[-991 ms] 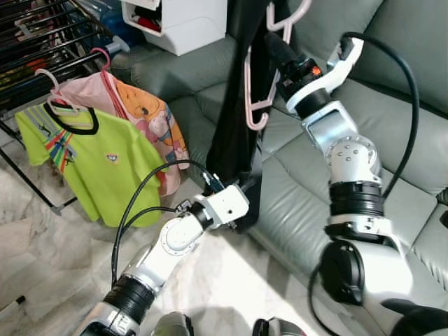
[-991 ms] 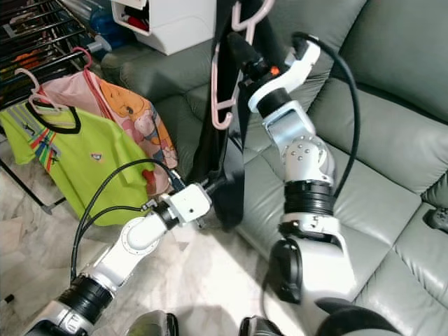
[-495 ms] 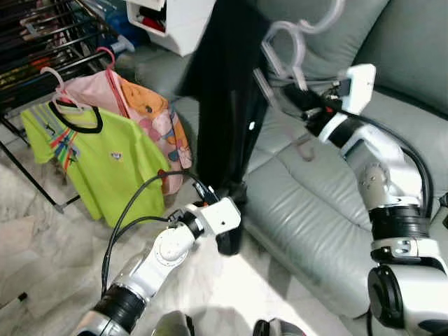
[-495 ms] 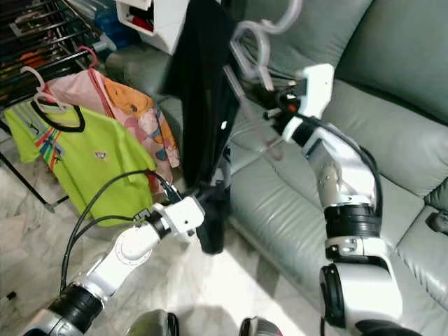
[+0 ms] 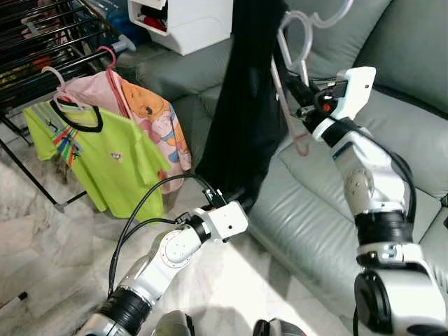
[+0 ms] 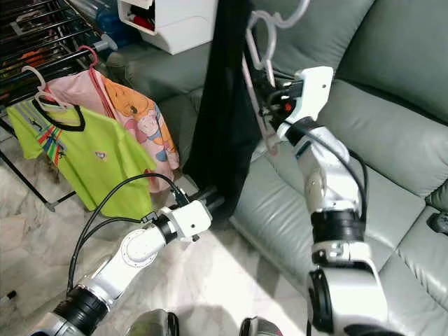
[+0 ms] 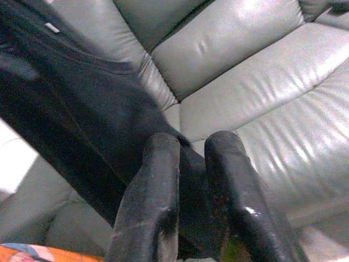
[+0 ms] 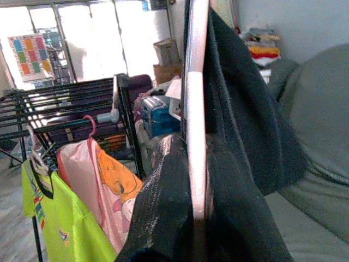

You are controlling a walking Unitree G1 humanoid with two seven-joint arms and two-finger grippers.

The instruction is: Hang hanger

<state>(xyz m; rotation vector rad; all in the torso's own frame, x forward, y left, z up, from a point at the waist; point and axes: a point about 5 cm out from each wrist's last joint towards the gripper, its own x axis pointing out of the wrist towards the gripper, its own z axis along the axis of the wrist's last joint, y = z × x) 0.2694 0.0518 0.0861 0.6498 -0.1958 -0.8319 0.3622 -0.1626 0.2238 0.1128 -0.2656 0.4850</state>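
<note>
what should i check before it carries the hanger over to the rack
1. Right gripper grip on the pink hanger: ok, fingers closed around its bar.
2. Black garment on the hanger: cannot tell; it drapes from the top, but how it sits on the hanger is hidden.
3. Left gripper on the garment's lower edge: not ok, fingers open with the fabric beyond them.
4. Garment off the floor: ok, the hem is held just above it.
5. Free rail space on the drying rack: cannot tell; the green shirt and pink shirt already hang there.
6. Hanger hook free: ok, it sticks up above the gripper.
</note>
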